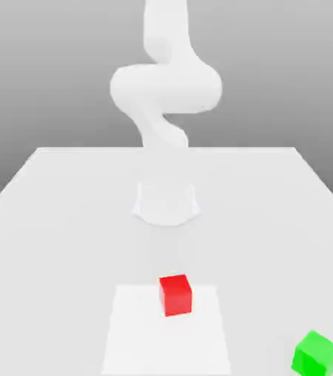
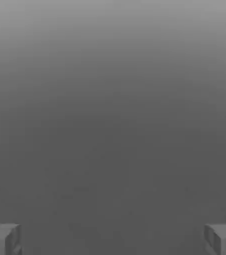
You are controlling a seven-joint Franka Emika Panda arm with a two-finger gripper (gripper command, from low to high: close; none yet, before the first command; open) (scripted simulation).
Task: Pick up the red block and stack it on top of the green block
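**Red block at the middle, green block off at the near right, jaws wide**

A white counter (image 1: 59, 220) fills the lower part of the exterior view, under a plain grey backdrop. Toward its near edge, about midway across, lies a lighter square patch (image 1: 136, 330).

The red block (image 1: 176, 294) sits on that patch, near the patch's far edge and roughly at the middle of the counter from side to side. It rests flat on the surface, with nothing touching it.

Directly beyond it, farther back on the counter, stands the round base of the white arm (image 1: 165, 88). The arm rises from there, bends in a thick curve and leaves the picture at the top.

To the exterior view's right, at the near right corner, lies the green block (image 1: 317, 353). It is off the patch, well apart from the red block, nearer than it, and turned slightly so that one corner faces the viewer.

In the hand view the gripper (image 2: 113, 239) has its jaws spread wide, one grey fingertip (image 2: 2, 239) at each side of the picture, with nothing between them.
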